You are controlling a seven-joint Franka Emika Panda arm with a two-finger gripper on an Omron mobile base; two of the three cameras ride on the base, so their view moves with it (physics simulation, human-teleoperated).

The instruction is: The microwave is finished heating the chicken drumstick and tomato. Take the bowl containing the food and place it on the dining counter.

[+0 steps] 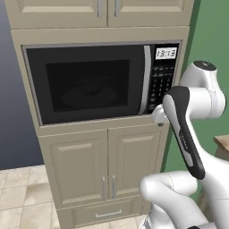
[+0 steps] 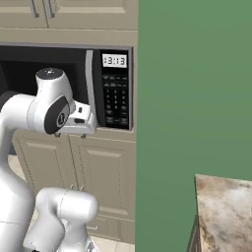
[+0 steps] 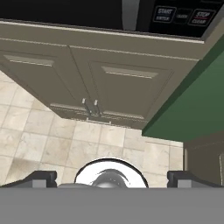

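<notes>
The robot's white two-finger hand (image 2: 81,119) hangs just before the lower right corner of the large black and steel microwave (image 1: 96,82), at the foot of its long vertical handle (image 1: 146,80). In the hand view the two dark finger tips (image 3: 41,178) stand wide apart with nothing between them, so the hand looks open and empty, and it points down at the beige cabinet doors (image 3: 94,83) and the pale tiled floor (image 3: 39,140). The dark glass door is shut; behind it a faint round shape, probably the bowl or plate, cannot be told apart, and the food is not visible. The handle runs upright above and slightly left of the hand, so I judge the hand must rise and turn toward it. The green wall (image 2: 192,88) crowds the right; the marbled beige stone worktop (image 2: 224,209) lies lower right, well apart.
</notes>
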